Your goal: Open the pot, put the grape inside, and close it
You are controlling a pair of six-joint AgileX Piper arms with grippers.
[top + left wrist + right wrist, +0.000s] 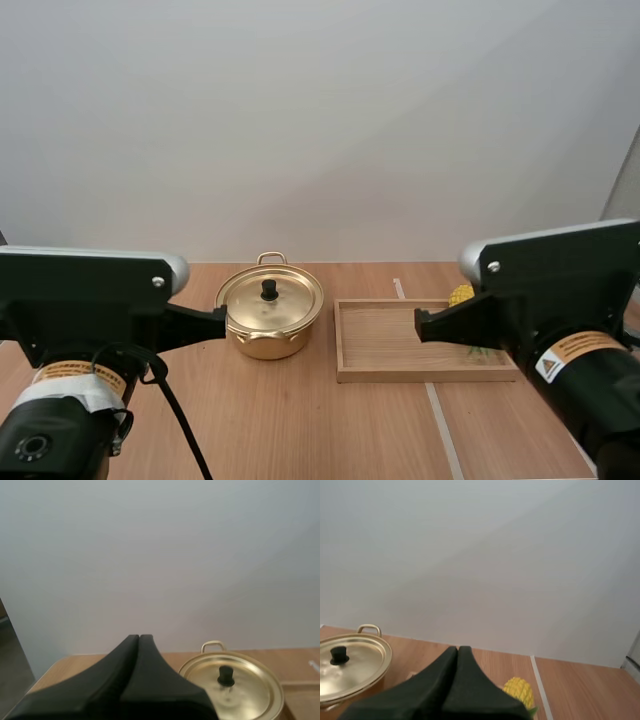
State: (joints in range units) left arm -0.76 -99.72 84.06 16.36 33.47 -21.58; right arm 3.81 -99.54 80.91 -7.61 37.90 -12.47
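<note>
Near the pot (pixel 270 318), left gripper (pixel 139 641) and right gripper (pixel 458 652) are both pressed together, holding nothing. The lid (pixel 270 297) sits on the pot, left of the wooden tray (pixel 385 345); grapes unseen, a yellow corn-like item (pixel 519 691) beyond. This fits lid never lifted or already replaced.

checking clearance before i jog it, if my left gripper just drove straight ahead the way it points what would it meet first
Probably the gold pot. In the high view the shut left gripper points sideways at its rim, tips close beside it. Whether it would meet the wall or skim the lid is unclear; depth is hard to judge.
</note>
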